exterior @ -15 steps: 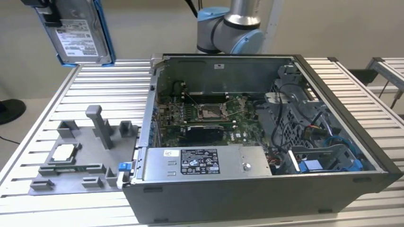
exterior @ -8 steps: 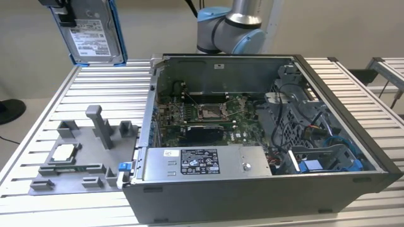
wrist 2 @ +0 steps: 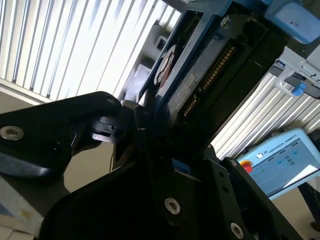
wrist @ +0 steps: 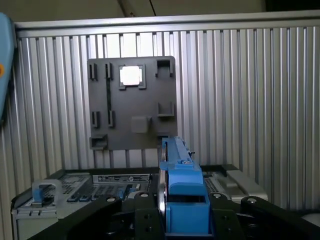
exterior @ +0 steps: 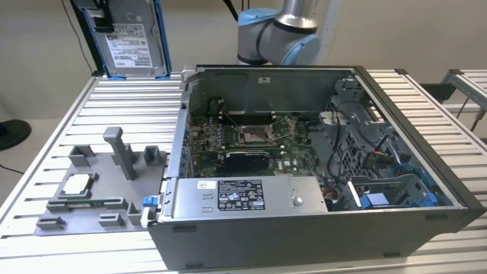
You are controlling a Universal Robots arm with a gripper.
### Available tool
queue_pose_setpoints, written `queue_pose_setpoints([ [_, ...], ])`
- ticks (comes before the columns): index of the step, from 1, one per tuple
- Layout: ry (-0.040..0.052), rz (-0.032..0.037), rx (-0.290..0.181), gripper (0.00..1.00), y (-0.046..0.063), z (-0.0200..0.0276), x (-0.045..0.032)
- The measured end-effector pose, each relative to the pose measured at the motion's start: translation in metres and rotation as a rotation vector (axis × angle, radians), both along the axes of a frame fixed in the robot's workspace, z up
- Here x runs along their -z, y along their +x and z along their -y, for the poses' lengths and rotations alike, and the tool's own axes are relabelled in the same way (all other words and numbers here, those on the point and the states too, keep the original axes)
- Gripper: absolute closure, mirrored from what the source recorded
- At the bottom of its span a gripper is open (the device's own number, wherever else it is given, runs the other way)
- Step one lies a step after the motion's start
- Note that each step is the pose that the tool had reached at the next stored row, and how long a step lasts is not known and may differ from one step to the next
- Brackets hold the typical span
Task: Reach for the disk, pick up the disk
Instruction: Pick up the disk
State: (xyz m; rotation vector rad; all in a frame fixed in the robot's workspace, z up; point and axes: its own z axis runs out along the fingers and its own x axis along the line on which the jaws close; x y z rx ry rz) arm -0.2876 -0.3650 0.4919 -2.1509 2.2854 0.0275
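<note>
The disk (exterior: pixel 131 41) is a flat silver drive with a white label and blue bracket edges. It hangs upright near the top of the exterior view's left, above the slatted table's back corner. My gripper (exterior: pixel 100 17) is shut on its upper part. In the first wrist view the disk (wrist: pixel 181 192) shows edge-on, its blue bracket clamped between my black fingers (wrist: pixel 142 220), high over the table. The second wrist view shows the disk's circuit-board side (wrist 2: pixel 200 75) running away from the gripper (wrist 2: pixel 160 150).
An open computer case (exterior: pixel 396 114) fills the middle of the table, with a long grey labelled box (exterior: pixel 243 197) along its front. A grey fixture plate (exterior: pixel 84 200) holding a small square silver chip (exterior: pixel 76 184) lies on the exterior view's left. The arm's base (exterior: pixel 278 34) stands behind the case.
</note>
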Motion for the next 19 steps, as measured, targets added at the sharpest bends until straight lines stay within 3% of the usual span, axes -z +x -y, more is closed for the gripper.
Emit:
queue_pose_setpoints([
  [19, 0.0000, 0.0000, 0.000, 1.00, 0.065, 0.0000, 0.0014],
])
